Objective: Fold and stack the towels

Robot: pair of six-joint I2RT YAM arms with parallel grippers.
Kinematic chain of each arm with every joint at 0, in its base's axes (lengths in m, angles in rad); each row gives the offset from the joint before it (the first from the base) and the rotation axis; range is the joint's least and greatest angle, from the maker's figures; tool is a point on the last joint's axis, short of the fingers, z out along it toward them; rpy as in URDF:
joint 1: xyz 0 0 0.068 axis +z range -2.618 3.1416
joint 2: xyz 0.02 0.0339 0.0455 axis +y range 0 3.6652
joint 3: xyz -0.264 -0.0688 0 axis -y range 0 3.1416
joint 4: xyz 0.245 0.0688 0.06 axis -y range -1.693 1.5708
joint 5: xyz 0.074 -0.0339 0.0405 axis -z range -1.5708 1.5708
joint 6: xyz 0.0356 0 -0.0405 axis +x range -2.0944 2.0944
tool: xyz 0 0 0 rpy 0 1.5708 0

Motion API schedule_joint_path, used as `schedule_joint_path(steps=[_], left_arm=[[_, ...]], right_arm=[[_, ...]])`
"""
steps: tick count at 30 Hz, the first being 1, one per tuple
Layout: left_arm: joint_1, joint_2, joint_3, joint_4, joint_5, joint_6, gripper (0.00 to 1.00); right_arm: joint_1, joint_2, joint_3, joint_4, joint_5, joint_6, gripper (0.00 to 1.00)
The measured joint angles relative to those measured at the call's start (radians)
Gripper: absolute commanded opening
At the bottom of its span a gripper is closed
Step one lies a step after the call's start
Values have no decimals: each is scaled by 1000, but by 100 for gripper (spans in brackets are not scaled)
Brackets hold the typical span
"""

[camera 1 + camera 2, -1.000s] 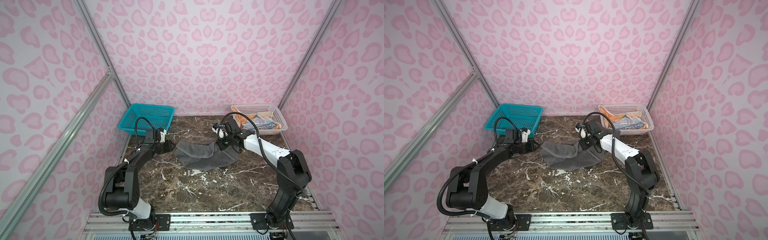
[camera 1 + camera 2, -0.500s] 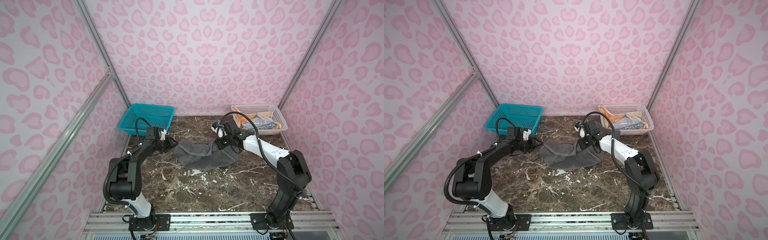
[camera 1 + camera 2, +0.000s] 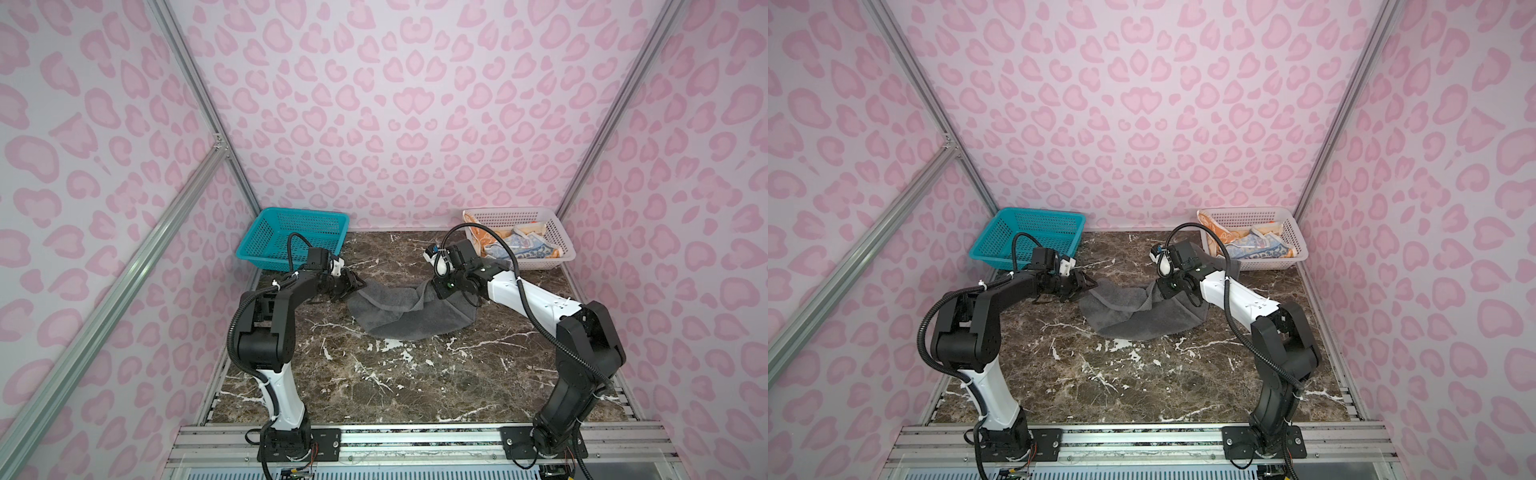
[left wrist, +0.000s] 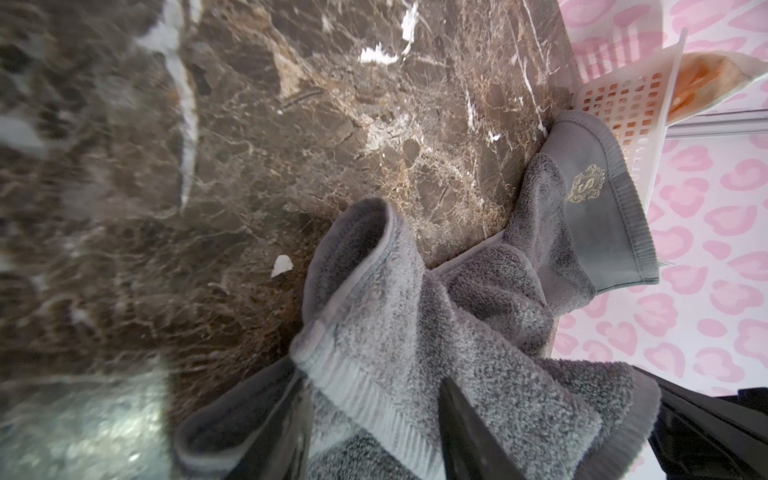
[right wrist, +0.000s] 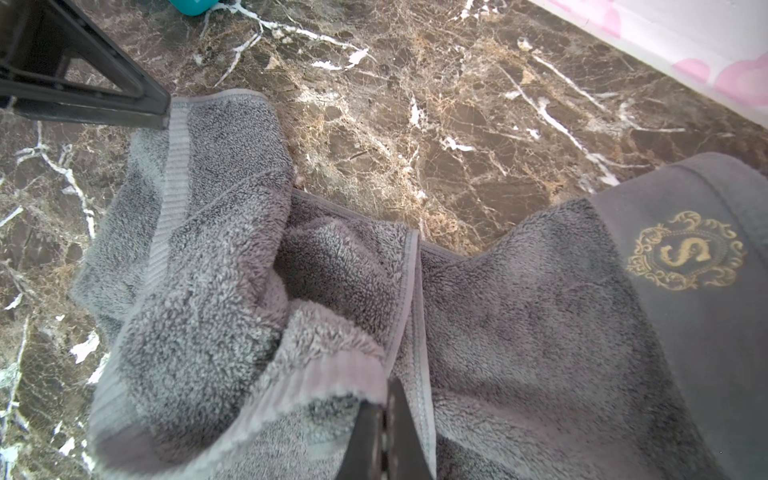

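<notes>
A dark grey terry towel (image 3: 409,316) (image 3: 1133,309) lies crumpled mid-table, its gold crest (image 5: 685,255) (image 4: 586,183) facing up near the white basket. My right gripper (image 3: 434,289) (image 5: 384,399) is shut on a ribbed hem, holding that edge raised. At the towel's left corner, my left gripper (image 3: 353,286) (image 4: 372,378) is open, its fingers (image 4: 461,428) straddling the ribbed band. An orange towel (image 3: 478,235) and a multicolour towel (image 3: 530,251) lie bunched in the white basket.
The white basket (image 3: 511,212) (image 3: 1246,212) stands at the back right and a teal basket (image 3: 291,239) (image 3: 1034,232) at the back left. Pink patterned walls close three sides. Bare marble tabletop (image 3: 395,382) stretches in front of the towel.
My left gripper has slid right onto the grey towel's left corner, and its jaws have spread a little. The right gripper has kept its hold and place.
</notes>
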Motion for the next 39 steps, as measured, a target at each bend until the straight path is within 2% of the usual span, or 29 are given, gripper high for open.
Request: schedule_joint_path(steps=[5, 13, 24, 29, 33, 37, 39], left_arm=[[-6, 19, 13, -7, -2, 3, 44], [-11, 26, 28, -80, -83, 56, 54], [-36, 74, 90, -113, -146, 59, 53], [-58, 108, 125, -110, -150, 48, 44], [-68, 125, 125, -112, -154, 39, 28], [-68, 126, 125, -112, -161, 32, 4], [-68, 125, 126, -111, -161, 29, 3]], right_arm=[[0, 0, 3, 0, 10, -5, 0], [0, -7, -9, 2, 18, -8, 0], [0, -13, -14, 3, 19, -9, 0], [0, -13, -14, 3, 18, -10, 0], [0, -15, -18, 6, 19, -10, 0], [-2, -29, -30, 10, 18, -11, 0], [-6, -40, -35, 11, 18, -11, 0]])
